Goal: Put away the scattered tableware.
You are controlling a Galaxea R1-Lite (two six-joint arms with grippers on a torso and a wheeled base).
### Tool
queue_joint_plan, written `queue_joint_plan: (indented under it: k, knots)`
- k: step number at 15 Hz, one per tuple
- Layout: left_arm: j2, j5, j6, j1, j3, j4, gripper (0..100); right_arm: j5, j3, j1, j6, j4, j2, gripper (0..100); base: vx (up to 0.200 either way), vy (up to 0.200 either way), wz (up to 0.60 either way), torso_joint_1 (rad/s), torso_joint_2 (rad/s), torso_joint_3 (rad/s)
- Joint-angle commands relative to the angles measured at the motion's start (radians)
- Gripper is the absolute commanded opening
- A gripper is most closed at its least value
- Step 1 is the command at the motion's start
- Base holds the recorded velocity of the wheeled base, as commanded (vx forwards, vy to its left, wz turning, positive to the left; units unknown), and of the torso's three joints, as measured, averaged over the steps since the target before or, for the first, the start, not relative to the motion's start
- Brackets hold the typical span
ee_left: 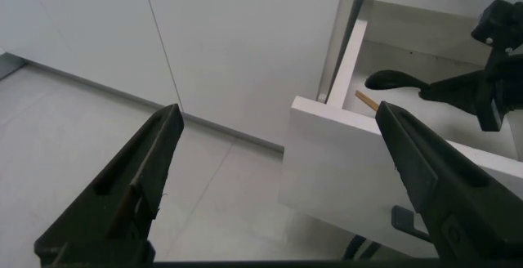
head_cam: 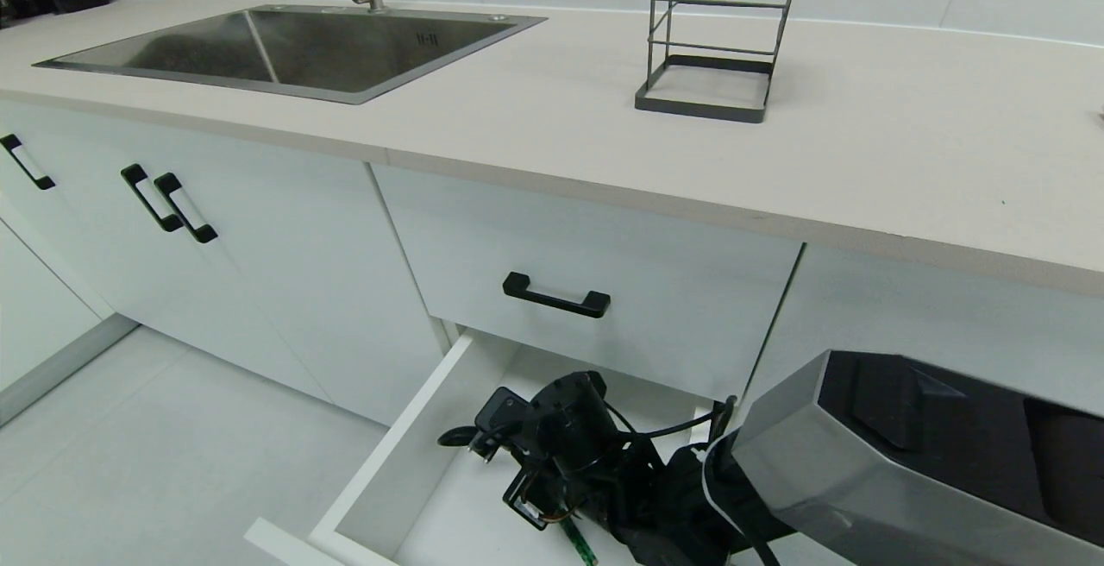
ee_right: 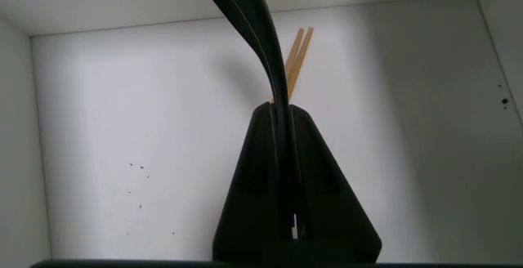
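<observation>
The low drawer (head_cam: pixel 377 473) stands pulled out under the counter. Inside it, my right gripper (head_cam: pixel 493 430) is shut on the handle of a black spoon (head_cam: pixel 454 437), whose bowl hangs just above the drawer floor. In the right wrist view the spoon (ee_right: pixel 243 13) runs out from between the fingers (ee_right: pixel 327 186), with a pair of wooden chopsticks (ee_right: pixel 297 51) lying on the white drawer floor (ee_right: pixel 122 113) beneath it. My left gripper (ee_left: pixel 276 114) is open and empty, out beside the drawer's front corner (ee_left: pixel 323 149), looking at the spoon (ee_left: pixel 394 78) and a chopstick end (ee_left: pixel 365 100).
Above the open drawer is a closed drawer with a black handle (head_cam: pixel 556 294). On the countertop (head_cam: pixel 862 160) are a sink (head_cam: pixel 216 53) at the back left and a wire rack (head_cam: pixel 714 31). Cabinet doors with black handles (head_cam: pixel 168 204) stand left; bare floor (head_cam: pixel 155 462) lies below them.
</observation>
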Motion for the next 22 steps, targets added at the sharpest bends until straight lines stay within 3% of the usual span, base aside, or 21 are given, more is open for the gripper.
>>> queue_joint_plan:
  k: [1,22]
  knots:
    - [0.0,0.001,0.001,0.001,0.0,0.0,100,0.006,-0.025,-0.005,-0.002,0.002,0.033,0,0.0,0.0,0.0,0.0,0.0,0.0]
    - [0.0,0.001,0.001,0.001,0.0,0.0,100,0.046,-0.097,0.024,-0.072,0.01,0.137,0,0.0,0.0,0.0,0.0,0.0,0.0]
